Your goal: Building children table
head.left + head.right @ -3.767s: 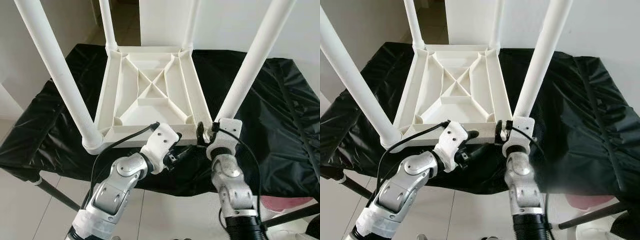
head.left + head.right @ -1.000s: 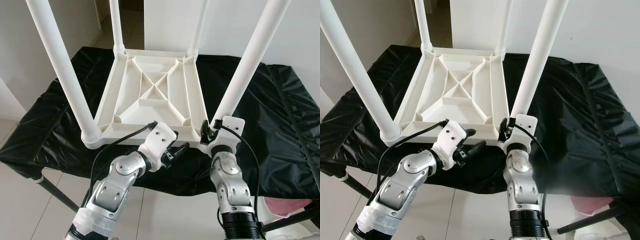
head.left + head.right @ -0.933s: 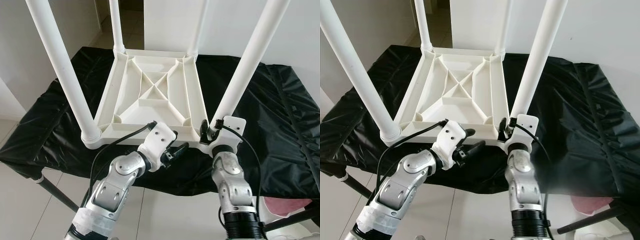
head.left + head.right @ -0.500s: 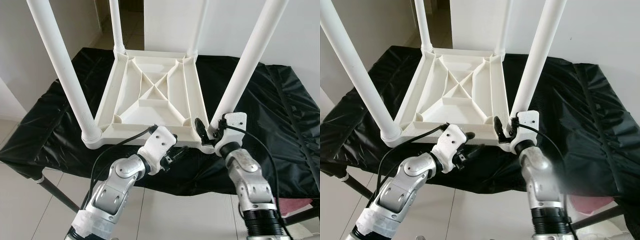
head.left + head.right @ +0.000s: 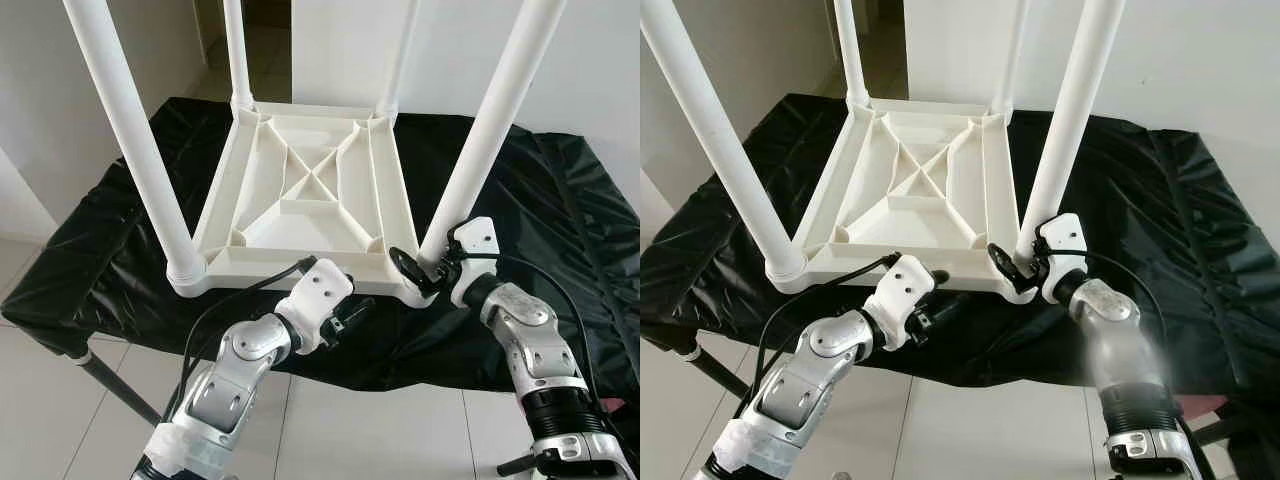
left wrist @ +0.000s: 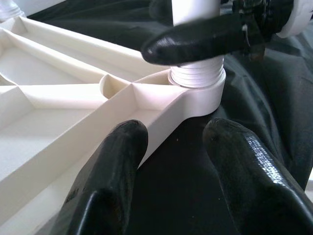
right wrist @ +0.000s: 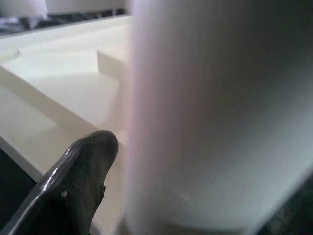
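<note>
Right pincer point(image 5: 425, 268) open around the base of the near-right leg point(image 5: 490, 130), fingers on either side of it just above its corner socket point(image 6: 198, 90). Left pincer point(image 5: 352, 312) spread, holding nothing, just beside the near edge of the children table point(image 5: 305, 195). That table lies upside down on the desk point(image 5: 90, 250), which is draped in black cloth, all four white legs seated in corner sockets. Ribbed underside compartments hold nothing.
</note>
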### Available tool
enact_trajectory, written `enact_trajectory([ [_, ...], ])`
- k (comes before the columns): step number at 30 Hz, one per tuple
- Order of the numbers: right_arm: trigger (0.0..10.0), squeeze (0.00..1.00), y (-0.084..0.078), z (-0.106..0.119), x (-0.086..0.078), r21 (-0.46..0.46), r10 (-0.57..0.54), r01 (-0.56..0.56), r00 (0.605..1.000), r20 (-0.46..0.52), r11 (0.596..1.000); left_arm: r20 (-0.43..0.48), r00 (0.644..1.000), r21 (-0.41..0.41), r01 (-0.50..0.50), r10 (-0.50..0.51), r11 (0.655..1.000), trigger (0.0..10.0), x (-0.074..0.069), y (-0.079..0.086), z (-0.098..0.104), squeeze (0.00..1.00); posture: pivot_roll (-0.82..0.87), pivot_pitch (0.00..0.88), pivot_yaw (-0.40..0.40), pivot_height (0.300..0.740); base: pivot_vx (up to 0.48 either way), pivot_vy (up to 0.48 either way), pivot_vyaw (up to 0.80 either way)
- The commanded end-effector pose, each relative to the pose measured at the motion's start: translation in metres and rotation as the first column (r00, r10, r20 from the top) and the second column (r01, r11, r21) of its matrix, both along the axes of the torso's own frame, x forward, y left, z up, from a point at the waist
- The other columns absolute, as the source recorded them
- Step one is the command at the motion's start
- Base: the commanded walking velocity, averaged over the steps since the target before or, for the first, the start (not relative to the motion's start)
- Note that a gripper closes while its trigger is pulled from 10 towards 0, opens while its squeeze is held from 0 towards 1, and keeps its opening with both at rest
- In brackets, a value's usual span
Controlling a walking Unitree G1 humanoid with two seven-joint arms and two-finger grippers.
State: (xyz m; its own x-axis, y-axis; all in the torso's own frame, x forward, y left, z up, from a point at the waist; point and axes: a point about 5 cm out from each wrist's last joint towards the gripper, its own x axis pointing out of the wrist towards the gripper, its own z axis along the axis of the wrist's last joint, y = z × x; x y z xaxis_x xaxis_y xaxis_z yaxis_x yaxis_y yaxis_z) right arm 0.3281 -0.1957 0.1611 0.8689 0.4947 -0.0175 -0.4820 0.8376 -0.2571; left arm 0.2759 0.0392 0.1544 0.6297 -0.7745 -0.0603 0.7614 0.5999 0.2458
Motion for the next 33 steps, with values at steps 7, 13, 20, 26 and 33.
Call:
enact_trajectory([
  [7,1.9,0.00,0.0023,-0.0069,0.0056,0.002,0.050,-0.050,0.998,-0.030,0.999,0.019,0.999,-0.006,-0.045,0.045,0.999,10.0,0.0025,-0.0001,0.0012,0.00,-0.02,0.034,-0.013,0.740,0.000,0.000,0.00],
  [13,0.0,0.00,0.0020,-0.0107,0.0066,-0.003,0.072,-0.072,0.997,-0.019,0.997,0.019,0.999,-0.009,-0.043,0.044,0.999,10.0,0.0023,-0.0007,0.0019,0.00,-0.03,0.038,-0.010,0.740,0.000,0.000,0.00],
  [20,10.0,0.00,-0.0006,-0.0102,0.0067,0.032,0.047,-0.046,0.999,-0.016,0.998,0.016,0.999,-0.010,-0.039,0.039,0.999,10.0,0.0012,-0.0018,0.0012,0.00,-0.03,0.048,-0.011,0.740,0.000,0.000,0.00],
  [26,10.0,0.00,0.0007,-0.0087,0.0077,0.071,-0.057,0.059,0.998,-0.022,0.996,0.016,0.999,-0.009,-0.042,0.042,0.999,10.0,0.0015,-0.0019,0.0010,0.00,-0.03,0.062,-0.014,0.740,0.000,0.000,0.00],
  [33,10.0,0.00,0.0069,-0.0071,0.0056,0.166,-0.259,0.267,0.963,-0.066,0.949,0.017,0.999,-0.014,-0.048,0.049,0.999,10.0,0.0028,-0.0019,0.0021,0.00,-0.04,0.068,-0.005,0.740,0.000,0.000,0.00],
])
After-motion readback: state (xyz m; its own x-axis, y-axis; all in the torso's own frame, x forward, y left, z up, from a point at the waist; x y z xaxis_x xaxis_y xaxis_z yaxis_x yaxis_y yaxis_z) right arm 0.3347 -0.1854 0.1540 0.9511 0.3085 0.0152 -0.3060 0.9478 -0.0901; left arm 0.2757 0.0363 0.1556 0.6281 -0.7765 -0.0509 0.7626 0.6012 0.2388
